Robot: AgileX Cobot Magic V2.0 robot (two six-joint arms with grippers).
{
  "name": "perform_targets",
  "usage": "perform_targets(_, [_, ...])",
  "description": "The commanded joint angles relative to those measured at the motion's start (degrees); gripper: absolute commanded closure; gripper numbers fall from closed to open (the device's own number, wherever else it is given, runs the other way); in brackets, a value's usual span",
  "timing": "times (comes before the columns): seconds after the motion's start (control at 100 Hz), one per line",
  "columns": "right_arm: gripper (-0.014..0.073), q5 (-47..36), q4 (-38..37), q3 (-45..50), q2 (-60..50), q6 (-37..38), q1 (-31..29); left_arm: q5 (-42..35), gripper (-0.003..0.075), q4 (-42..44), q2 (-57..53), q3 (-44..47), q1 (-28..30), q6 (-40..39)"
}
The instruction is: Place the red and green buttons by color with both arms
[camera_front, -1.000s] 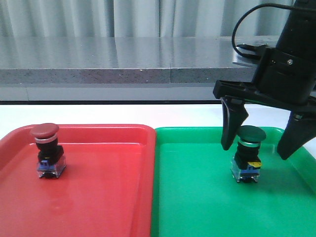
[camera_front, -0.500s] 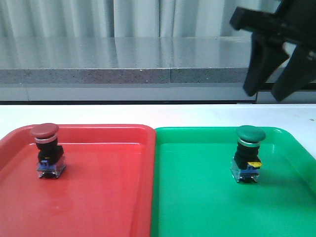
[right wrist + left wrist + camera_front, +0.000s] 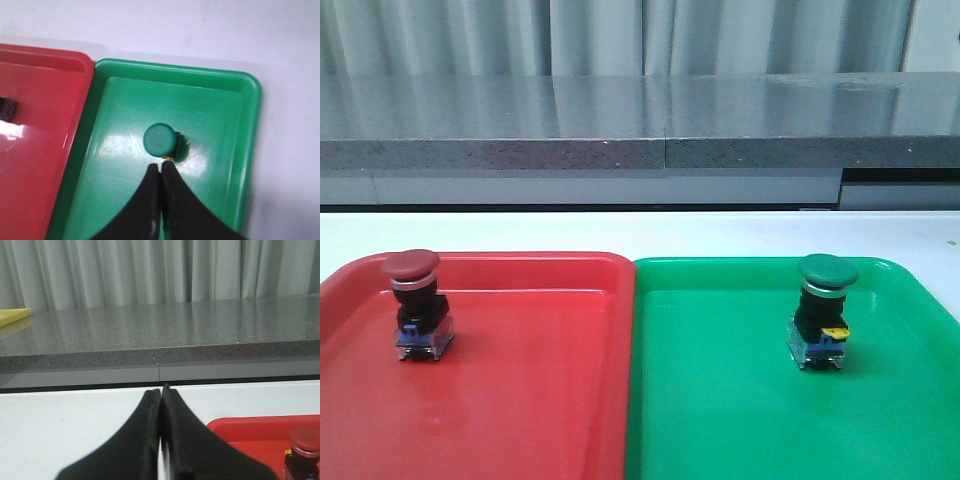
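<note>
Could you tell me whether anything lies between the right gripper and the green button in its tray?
Nothing visible does. In the right wrist view the right gripper, fingers shut together, hangs above the green button, which stands upright in the green tray with only open air between them. The button is already in its matching tray.

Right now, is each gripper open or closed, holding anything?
Left gripper: closed, fingers together, holding nothing.
Right gripper: closed, holding nothing, above the green button.
</note>
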Motion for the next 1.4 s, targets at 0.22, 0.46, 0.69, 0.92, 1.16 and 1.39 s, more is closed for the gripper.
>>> perform_targets(0.22, [0.0658,-0.96,-8.15,3.47,-11.34,1.4,-9.04,-4.1,0.0741,-0.58,-1.9,0.6,0.03,-0.51])
perform_targets(0.46, [0.0658,-2.86,-9.25,9.05,-21.69,1.4,-13.95,-4.1,0.0741,-0.58,-1.9,0.6,0.03,-0.51])
perform_targets(0.69, [0.0658,-16.21,-10.04,20.46,-34.29,1.4,-13.96,-4.1,0.0741,-0.58,-1.9,0.6,0.03,-0.51])
perform_targets(0.92, [0.0658,-33.22,-11.65,32.15,-49.24,1.4,-13.96,-4.1,0.0741,-0.58,-1.9,0.6,0.03,-0.51])
perform_targets(1.16, [0.0658,-37.97,-11.65,42.51,-57.59,1.4,-13.96,-4.1,0.0741,-0.58,-1.9,0.6,0.03,-0.51])
perform_targets(1.39, [0.0658,-51.9,-11.65,54.79,-60.27,1.4,-13.96,-4.1,0.0741,-0.58,-1.9,0.6,0.03,-0.51])
